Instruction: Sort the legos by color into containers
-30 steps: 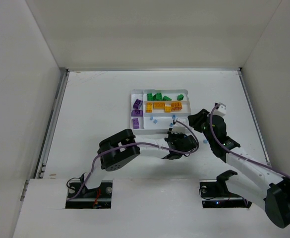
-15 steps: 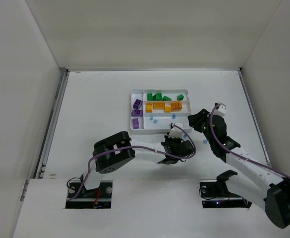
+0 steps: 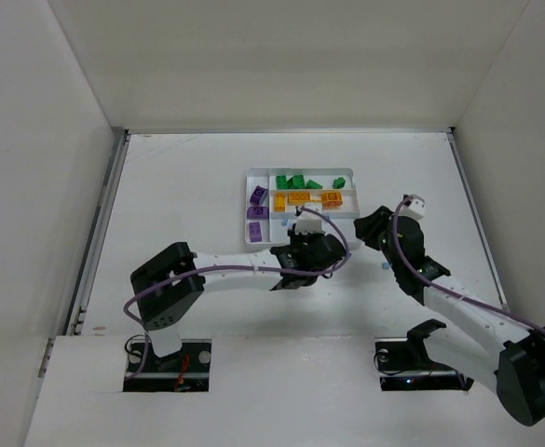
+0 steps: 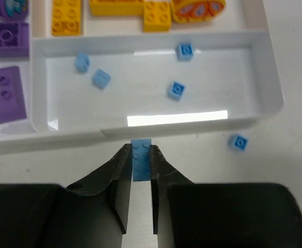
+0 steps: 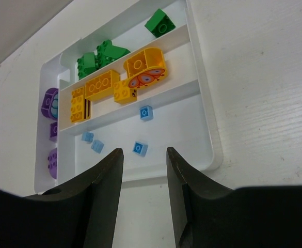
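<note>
The left claw (image 4: 141,149) pinches a blue lego (image 4: 141,166) just outside the tray's (image 4: 78,135) near wall, over bare bench (image 4: 274,170). Four blue legos (image 4: 176,89) lie in the near section, two of them close together. A loose lego (image 4: 238,142) sits by the tray's corner. The right claw (image 5: 143,157) is spread and empty, short of the same wall.
</note>
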You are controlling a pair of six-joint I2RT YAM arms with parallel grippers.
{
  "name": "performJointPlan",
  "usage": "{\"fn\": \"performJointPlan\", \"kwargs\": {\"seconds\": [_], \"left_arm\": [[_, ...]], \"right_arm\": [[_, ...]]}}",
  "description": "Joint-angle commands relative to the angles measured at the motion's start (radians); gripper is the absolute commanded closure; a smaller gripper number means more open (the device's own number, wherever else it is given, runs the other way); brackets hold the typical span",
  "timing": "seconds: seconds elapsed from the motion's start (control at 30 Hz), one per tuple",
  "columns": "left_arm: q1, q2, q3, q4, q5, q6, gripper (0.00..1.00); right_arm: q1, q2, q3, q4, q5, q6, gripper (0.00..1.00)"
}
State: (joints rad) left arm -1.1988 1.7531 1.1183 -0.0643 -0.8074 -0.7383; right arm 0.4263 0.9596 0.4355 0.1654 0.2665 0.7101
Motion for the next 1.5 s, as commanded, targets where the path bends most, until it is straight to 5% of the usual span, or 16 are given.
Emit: {"fn": "performJointPlan", "kwargs": {"seconds": [0.0, 0.27, 0.47, 0.93, 1.13, 1.3, 1.47], "left_arm": [[0.080, -0.049, -0.023, 0.053, -0.015, 0.052, 0.93], [0.262, 0.006, -0.011, 0.153, 0.100, 0.143, 0.90], [0.316, 0.008, -0.054, 0.192, 0.169, 0.143, 0.75], [0.356, -0.276, -0.380, 0.385, 0.277, 0.125, 0.60], [0.341, -0.357, -0.459, 0.469, 0.306, 0.126, 0.60], [0.322, -0.447, -0.538, 0.569, 0.300, 0.143, 0.58], [0.322, -0.509, -0.603, 0.662, 0.300, 0.158, 0.56]], "right_arm": [[0.005, 0.016, -0.018, 0.011, 0.039, 0.014, 0.55], [0.093, 0.034, -0.060, -0.096, 0.138, 0.077, 0.55], [0.140, 0.090, -0.051, -0.161, 0.175, 0.103, 0.55], [0.220, 0.335, 0.095, -0.247, 0.220, 0.175, 0.55], [0.242, 0.412, 0.175, -0.323, 0.281, 0.196, 0.62], [0.274, 0.467, 0.227, -0.388, 0.329, 0.218, 0.80], [0.323, 0.395, 0.253, -0.490, 0.344, 0.226, 0.86]]}}
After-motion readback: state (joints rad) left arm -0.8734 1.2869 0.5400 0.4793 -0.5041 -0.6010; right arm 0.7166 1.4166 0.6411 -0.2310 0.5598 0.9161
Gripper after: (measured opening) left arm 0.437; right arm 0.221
